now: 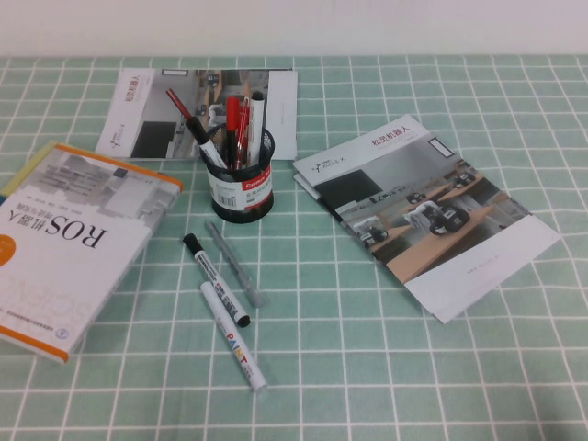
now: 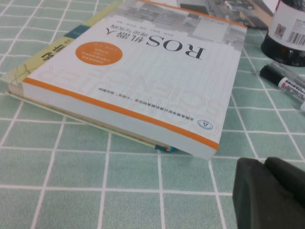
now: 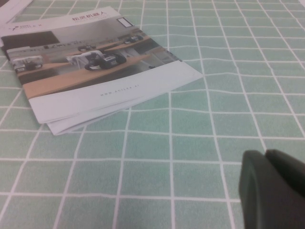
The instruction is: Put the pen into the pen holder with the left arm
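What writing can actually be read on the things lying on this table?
"ROS": book cover.
"PAINT": white marker.
Chinese title, too blurred: right brochure.
Red-band label, unreadable: pen holder.
Print, too small: pen.
Left gripper and right gripper, low over the table: no text.

From my seat the green checked tablecloth [image 1: 386,367] looks like matt cloth. The pen holder [image 1: 241,188] is black wire-mesh metal with a paper label. Just in front of it, the pen [image 1: 216,278] has a smooth white plastic barrel. The ROS book [image 2: 138,71] left of the holder has a slightly glossy paper cover; the brochure [image 3: 90,62] to its right looks glossy too.

The left gripper [image 2: 269,193] near the book and the right gripper [image 3: 274,183] near the brochure both show matt black plastic.
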You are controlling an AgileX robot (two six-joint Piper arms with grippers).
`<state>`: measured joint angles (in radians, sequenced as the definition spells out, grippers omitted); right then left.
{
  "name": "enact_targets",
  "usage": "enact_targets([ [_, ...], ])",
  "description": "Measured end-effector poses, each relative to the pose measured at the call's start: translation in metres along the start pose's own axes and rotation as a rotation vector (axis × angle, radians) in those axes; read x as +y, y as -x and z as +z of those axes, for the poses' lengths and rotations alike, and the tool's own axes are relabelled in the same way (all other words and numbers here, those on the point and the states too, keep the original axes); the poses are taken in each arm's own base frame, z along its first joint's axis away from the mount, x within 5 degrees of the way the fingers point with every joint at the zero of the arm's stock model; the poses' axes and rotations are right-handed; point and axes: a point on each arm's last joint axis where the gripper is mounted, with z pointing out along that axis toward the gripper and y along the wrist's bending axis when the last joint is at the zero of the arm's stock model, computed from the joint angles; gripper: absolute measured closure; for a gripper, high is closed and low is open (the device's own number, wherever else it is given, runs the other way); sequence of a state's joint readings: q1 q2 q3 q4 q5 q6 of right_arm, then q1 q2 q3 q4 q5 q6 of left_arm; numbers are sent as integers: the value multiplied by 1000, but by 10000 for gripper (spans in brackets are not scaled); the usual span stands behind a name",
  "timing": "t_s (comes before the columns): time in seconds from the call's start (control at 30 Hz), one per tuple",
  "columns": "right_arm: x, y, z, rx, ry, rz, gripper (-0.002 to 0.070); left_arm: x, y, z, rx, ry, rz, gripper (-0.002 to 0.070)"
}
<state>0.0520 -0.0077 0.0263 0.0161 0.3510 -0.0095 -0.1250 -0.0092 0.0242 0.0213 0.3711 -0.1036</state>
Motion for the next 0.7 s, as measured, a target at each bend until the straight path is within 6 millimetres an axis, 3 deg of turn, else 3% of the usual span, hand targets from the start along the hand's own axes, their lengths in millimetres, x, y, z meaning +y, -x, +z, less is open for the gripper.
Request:
enact_targets([
  [0.7, 0, 0, 0, 0, 0, 0, 696, 0, 0, 0, 6, 0, 17, 672],
])
